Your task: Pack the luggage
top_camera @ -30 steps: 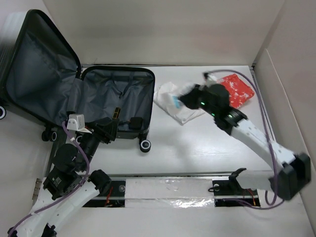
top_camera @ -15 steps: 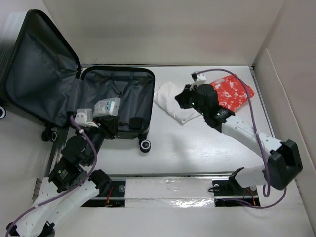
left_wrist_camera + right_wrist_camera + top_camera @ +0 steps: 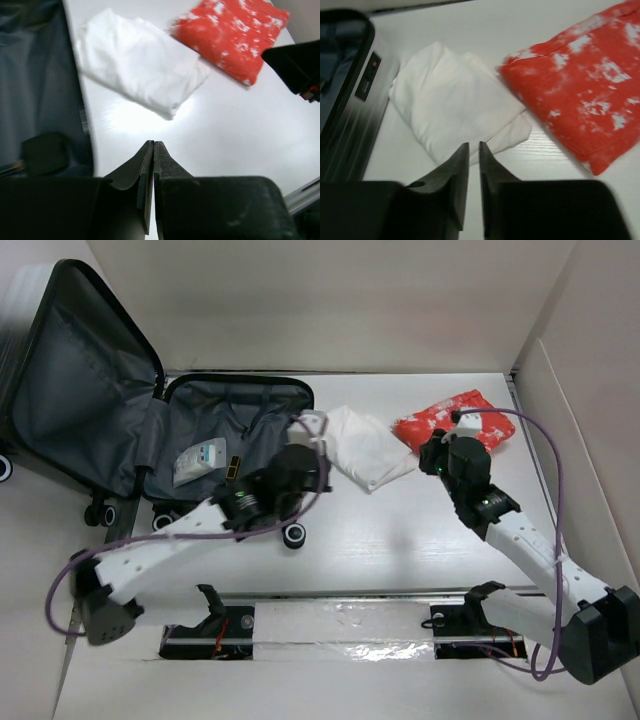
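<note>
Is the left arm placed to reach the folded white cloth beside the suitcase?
Probably yes: the left hand, shut and empty, points at the white cloth across the table; nothing lies between, though it must open first.

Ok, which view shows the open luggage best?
Top external: the luggage lies open, both halves visible. Left wrist catches only a dark strip of lining at left; right wrist only a rim corner.

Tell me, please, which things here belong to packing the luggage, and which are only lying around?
For the job:
- the open luggage
- the small packet already inside it
- the folded white cloth on the table
- the red-and-white cloth beside it

Only lying there:
- the shiny tape strip along the table's near edge
</note>
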{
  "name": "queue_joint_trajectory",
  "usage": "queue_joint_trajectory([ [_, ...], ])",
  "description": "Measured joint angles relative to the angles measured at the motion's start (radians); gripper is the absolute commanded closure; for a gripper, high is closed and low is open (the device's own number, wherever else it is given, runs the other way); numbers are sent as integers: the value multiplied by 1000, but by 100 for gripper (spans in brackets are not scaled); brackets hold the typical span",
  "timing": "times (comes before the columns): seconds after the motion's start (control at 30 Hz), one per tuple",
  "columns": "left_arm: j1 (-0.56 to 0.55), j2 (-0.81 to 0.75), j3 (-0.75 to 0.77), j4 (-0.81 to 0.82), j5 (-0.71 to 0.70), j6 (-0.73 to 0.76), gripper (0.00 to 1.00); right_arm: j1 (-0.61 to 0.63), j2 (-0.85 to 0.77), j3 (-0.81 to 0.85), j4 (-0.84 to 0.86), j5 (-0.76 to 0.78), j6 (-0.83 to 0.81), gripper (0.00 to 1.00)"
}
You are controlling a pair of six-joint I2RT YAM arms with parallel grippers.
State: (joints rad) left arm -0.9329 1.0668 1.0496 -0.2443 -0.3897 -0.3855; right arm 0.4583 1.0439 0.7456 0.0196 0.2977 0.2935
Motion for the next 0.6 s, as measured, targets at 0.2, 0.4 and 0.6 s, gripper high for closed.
queue_joint_trajectory([
  [0.2, -104, 349, 217, 20, -85, -167, 78, -176, -116, -63, -8, -8, 8, 26],
  [0.4, -57, 436, 200, 89, -60, -374, 45, -275, -282, -144, -11, -65, 35, 26],
  [0.6, -51, 594, 222, 151, -42, -505, 39, -289, -356, -154, -5, -116, 50, 26],
])
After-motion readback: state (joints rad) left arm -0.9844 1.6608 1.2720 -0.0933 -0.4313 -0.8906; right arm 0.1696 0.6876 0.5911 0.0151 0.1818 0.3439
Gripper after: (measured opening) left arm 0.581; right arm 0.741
